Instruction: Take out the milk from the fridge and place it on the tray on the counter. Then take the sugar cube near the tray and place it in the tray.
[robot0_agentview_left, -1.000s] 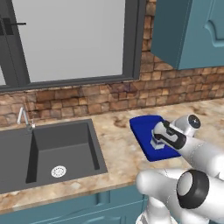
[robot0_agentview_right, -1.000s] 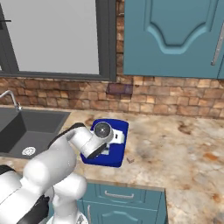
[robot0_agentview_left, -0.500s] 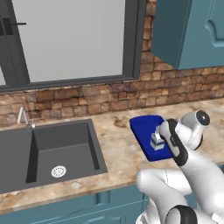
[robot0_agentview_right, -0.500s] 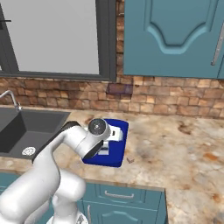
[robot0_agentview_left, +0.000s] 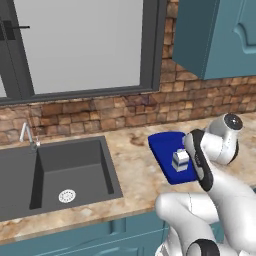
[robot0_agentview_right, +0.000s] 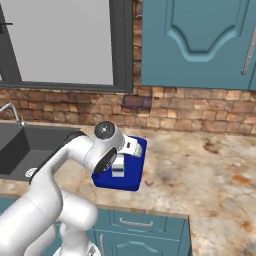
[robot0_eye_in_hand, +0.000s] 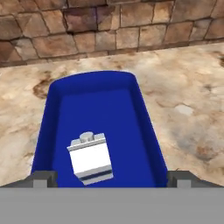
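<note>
Gripper (robot0_eye_in_hand: 112, 178) released, fingers wide apart, above upright milk (robot0_eye_in_hand: 91, 158) in tray (robot0_eye_in_hand: 144, 114), cap upward.

Brick wall (robot0_agentview_left: 100, 112), window (robot0_agentview_left: 80, 45), teal cabinets (robot0_agentview_right: 200, 42)

The light was even and bright across all views, flat as rendered scenes are. The window (robot0_agentview_left: 80, 45) showed blank pale grey. The milk (robot0_eye_in_hand: 91, 158) cast only a faint shadow. Textures looked soft and slightly blurred, without glare or edge distortion.
</note>
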